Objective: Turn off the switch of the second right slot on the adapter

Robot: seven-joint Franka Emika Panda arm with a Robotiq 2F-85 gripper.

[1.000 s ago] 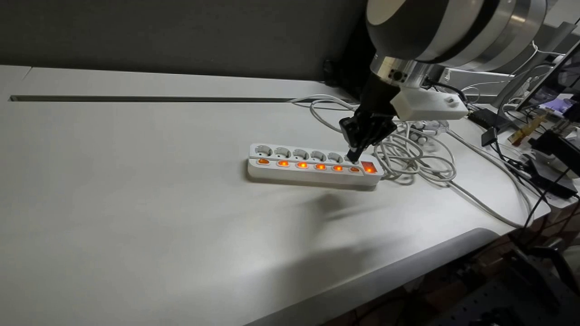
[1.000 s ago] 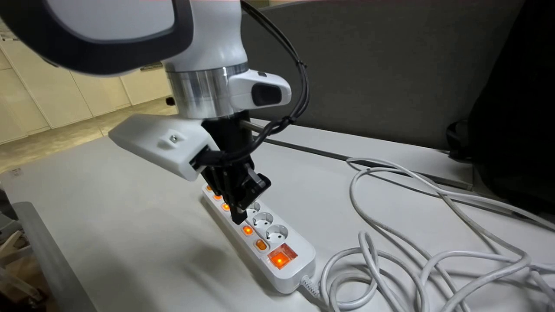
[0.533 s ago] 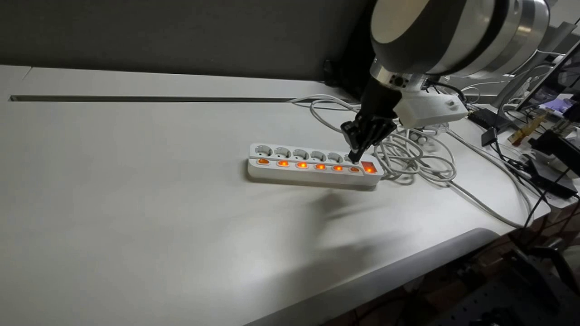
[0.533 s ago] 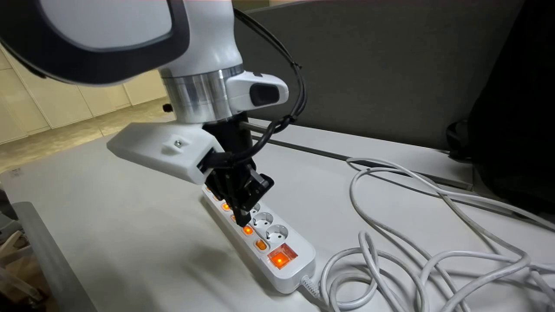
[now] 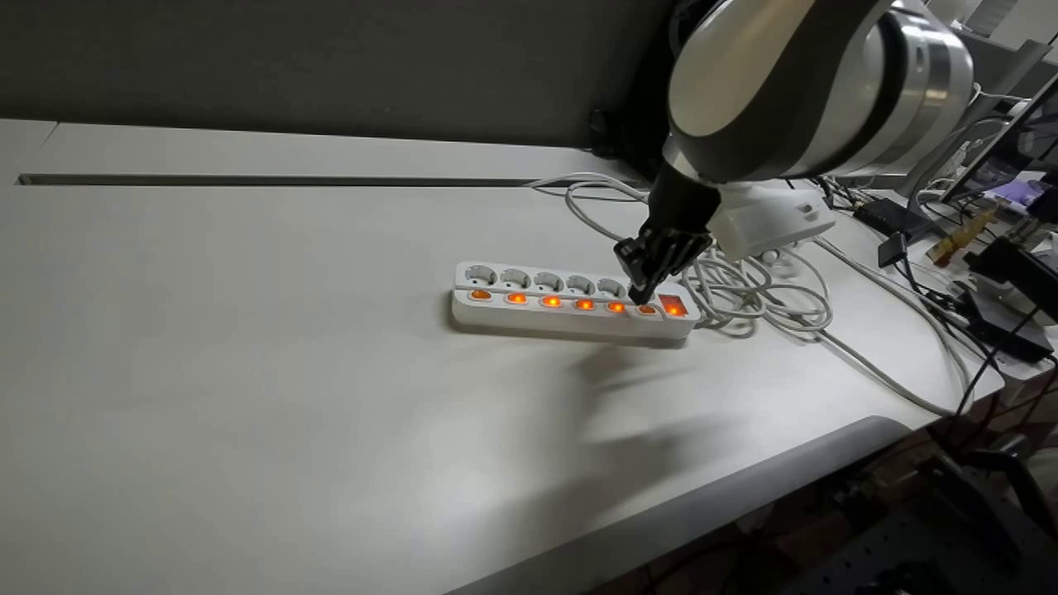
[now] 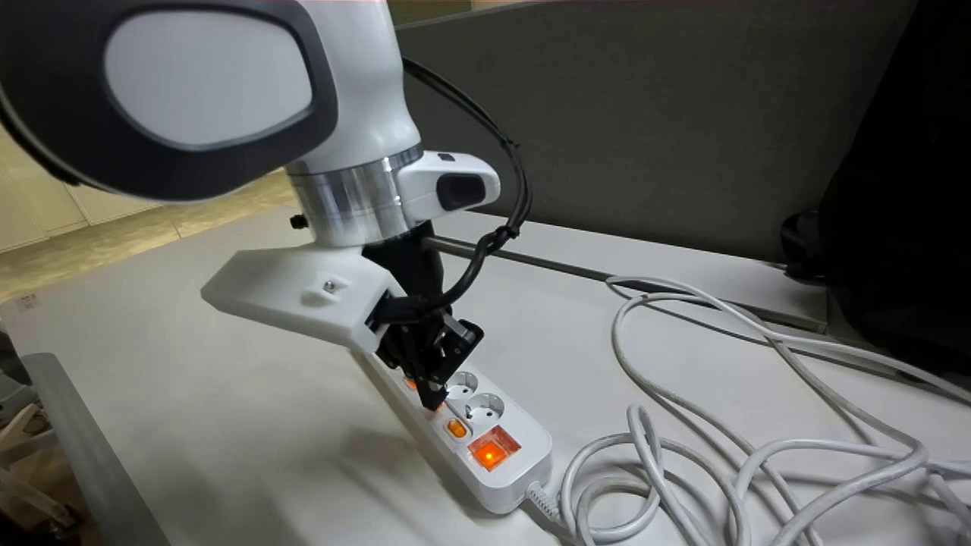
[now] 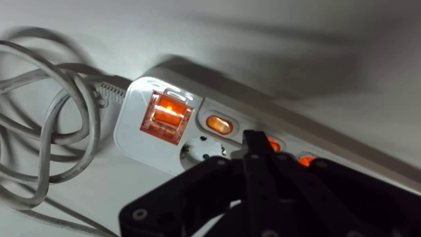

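we see the gripper (image 7: 259,141) with its fingers together, tips at the second small switch (image 7: 275,145) from the cord (image 7: 94,130), which glows orange; whether they touch, we cannot tell. the adapter (image 5: 570,321) lies on the white table (image 5: 248,372), cord looping beside it.

Uneven light is leaving a pale sheen on the worktop (image 5: 331,355); in both exterior views the arm (image 5: 769,99) is casting soft shadows across it. Small switches (image 5: 551,302) are glowing orange. In the wrist view, glare is streaking the large switch (image 7: 167,117) and the gripper (image 7: 257,141) is showing dark and soft-focused.
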